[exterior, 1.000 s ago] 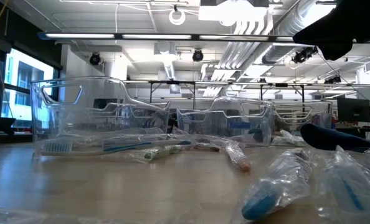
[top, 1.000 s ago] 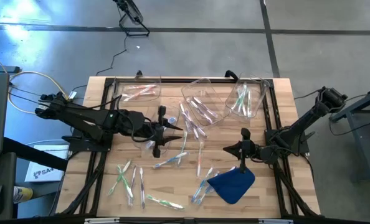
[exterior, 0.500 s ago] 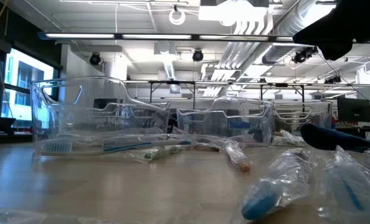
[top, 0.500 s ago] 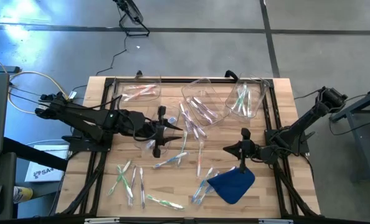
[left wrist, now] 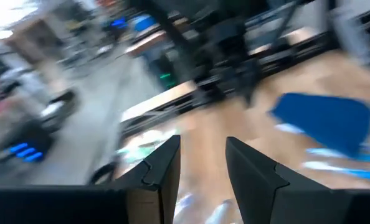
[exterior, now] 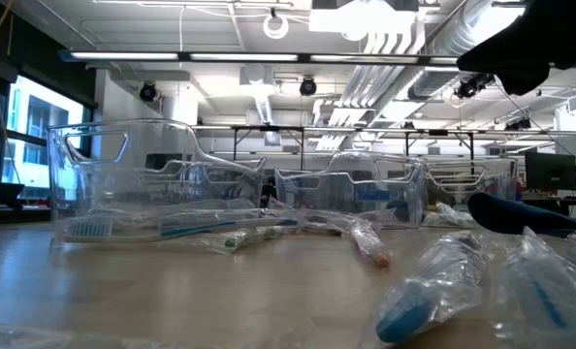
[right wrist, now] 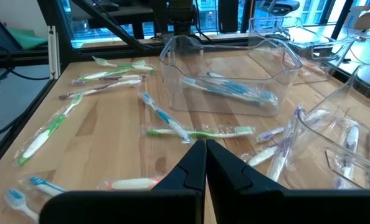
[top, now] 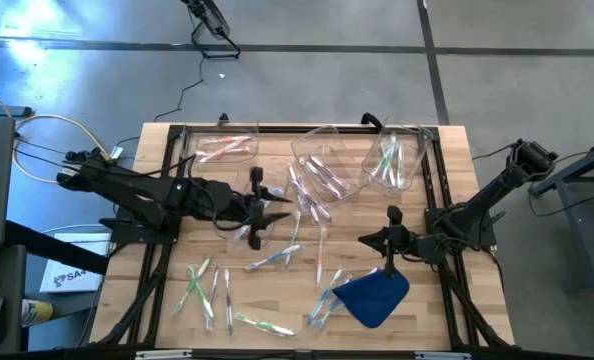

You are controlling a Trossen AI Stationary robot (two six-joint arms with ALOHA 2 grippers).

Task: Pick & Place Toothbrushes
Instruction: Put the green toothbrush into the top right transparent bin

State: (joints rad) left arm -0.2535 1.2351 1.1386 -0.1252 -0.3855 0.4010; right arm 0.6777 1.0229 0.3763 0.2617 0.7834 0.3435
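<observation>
Several wrapped toothbrushes (top: 273,260) lie scattered flat on the wooden table, and more show in the right wrist view (right wrist: 200,132). My left gripper (top: 262,203) hovers over the table's middle left. Its fingers stand apart (left wrist: 201,168), with nothing plainly between them, and a clear-wrapped toothbrush (top: 249,234) lies just on its near side. My right gripper (top: 390,242) is shut (right wrist: 205,150) and waits above the table, on the far side of the blue cloth (top: 372,296).
Three clear bins stand along the far edge (top: 223,150) (top: 327,166) (top: 397,160), each with toothbrushes inside. The blue cloth lies near the near right corner, over some wrapped toothbrushes. Dark frame rails (top: 162,250) run along the table's left and right sides.
My left gripper has shifted a little toward the far edge and is still in motion, as its blurred wrist view shows. The toothbrushes, cloth and bins lie as before.
</observation>
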